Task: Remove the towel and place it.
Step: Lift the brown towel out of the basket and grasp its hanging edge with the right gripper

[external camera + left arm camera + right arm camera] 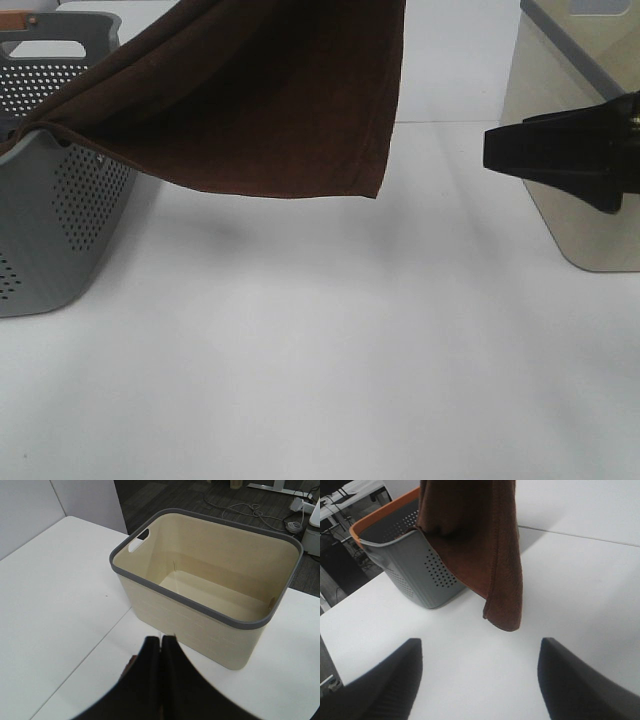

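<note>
The big dark brown fluffy towel (270,110) hangs long-ways down, its loose corner pointing at the table. The left gripper (161,641) is pinched tight on it. The right gripper (480,650) is wide open and holds nothing.

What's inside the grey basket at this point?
The towel lies across the rim of the grey basket. Its perforated inner wall shows, but the towel covers the bottom.

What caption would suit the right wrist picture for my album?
Brown towel hangs lifted, draped over the grey basket, its corner dangling above the white table, open right gripper facing it.
</note>
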Robot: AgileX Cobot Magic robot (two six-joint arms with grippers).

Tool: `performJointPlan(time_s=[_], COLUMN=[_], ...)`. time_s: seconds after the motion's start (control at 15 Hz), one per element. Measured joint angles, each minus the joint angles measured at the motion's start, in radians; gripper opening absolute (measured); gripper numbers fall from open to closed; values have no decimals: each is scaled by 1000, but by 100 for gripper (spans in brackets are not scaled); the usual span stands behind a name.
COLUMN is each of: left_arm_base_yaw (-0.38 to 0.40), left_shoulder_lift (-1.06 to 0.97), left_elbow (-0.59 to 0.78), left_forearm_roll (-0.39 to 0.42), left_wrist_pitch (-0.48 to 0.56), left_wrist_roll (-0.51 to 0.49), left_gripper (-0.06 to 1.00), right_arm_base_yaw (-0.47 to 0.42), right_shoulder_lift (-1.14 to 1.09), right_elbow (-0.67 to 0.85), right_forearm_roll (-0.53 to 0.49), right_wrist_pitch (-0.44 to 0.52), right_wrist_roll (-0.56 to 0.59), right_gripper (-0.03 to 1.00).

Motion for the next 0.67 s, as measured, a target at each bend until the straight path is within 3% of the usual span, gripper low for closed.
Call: performJointPlan(time_s=[0.13,0.27,0.47,0.67], left_arm_base_yaw=[0,0,0,0], left_shoulder_lift=[15,31,40,43], left_elbow=[0,0,0,0], left_forearm_roll=[-10,-13,-14,-18], left_wrist_pitch=[-26,-60,-109,-152], left_wrist_roll=[-1,-5,-35,-64], left_gripper=[0,0,0,0], right_arm_base_yaw=[20,138,393,585], right_shoulder_lift=[27,52,117,213], right_elbow=[-23,-62,-87,-89], right_forearm_roll=[2,-16,-33,-13], right_wrist_pitch=[-60,-200,-586,-866], right_wrist_roll=[-2,-1,31,45], right_gripper=[63,62,62,62])
